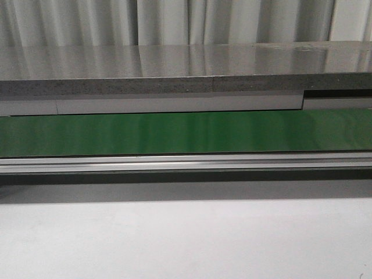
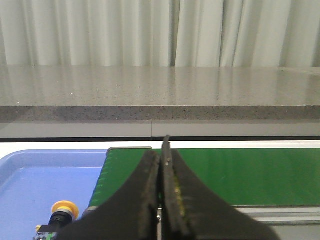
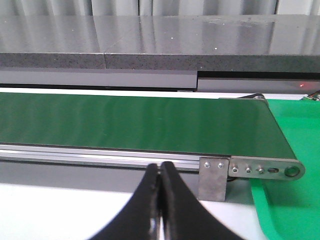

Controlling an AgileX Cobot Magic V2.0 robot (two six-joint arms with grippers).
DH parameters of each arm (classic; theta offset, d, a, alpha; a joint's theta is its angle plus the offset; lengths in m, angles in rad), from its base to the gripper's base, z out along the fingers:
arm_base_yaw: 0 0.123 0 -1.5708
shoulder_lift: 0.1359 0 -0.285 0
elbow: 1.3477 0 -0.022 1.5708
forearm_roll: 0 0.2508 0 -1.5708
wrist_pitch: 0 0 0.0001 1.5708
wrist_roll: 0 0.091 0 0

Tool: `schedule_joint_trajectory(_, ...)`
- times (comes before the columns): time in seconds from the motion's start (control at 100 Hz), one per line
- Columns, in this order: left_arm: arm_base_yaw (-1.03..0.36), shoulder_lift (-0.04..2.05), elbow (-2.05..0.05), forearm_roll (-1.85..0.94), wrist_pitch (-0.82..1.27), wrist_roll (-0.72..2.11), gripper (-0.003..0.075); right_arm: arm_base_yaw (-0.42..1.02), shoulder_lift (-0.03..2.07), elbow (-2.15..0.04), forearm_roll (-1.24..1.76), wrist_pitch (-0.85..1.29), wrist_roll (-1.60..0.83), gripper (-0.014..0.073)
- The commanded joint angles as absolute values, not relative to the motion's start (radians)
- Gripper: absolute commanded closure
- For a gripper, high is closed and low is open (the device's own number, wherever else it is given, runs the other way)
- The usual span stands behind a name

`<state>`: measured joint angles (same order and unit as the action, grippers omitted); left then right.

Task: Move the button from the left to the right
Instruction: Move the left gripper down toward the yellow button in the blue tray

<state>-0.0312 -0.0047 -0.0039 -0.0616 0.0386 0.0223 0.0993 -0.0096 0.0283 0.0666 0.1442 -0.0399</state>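
The button [image 2: 62, 212], with an orange-yellow round cap on a black body, lies in a blue tray [image 2: 30, 185] in the left wrist view, beside the end of the green conveyor belt [image 2: 240, 175]. My left gripper [image 2: 162, 150] is shut and empty, its black fingers pressed together over the belt's end, apart from the button. My right gripper [image 3: 160, 167] is shut and empty, in front of the belt's [image 3: 135, 122] metal rail. Neither gripper shows in the front view, and the button is out of view there.
The green belt [image 1: 186, 132] runs across the front view, with an aluminium rail [image 1: 186, 163] before it and a grey stone shelf [image 1: 174, 72] behind. A green tray [image 3: 295, 200] sits past the belt's right end. A metal bracket [image 3: 214, 177] hangs from the rail.
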Motion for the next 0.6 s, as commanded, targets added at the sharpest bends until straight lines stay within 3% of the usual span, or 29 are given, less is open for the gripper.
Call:
schedule_joint_trajectory(0.0,-0.039,-0.031,0.053,-0.062,-0.038,0.012,0.0741,0.101,-0.03,0.013,0.059,0.066,-0.042,0.0661)
schedule_joint_trajectory(0.59,-0.039,-0.031,0.02,-0.062,-0.01,0.012,0.0741,0.101,-0.03,0.013,0.059,0.066,-0.042,0.0661)
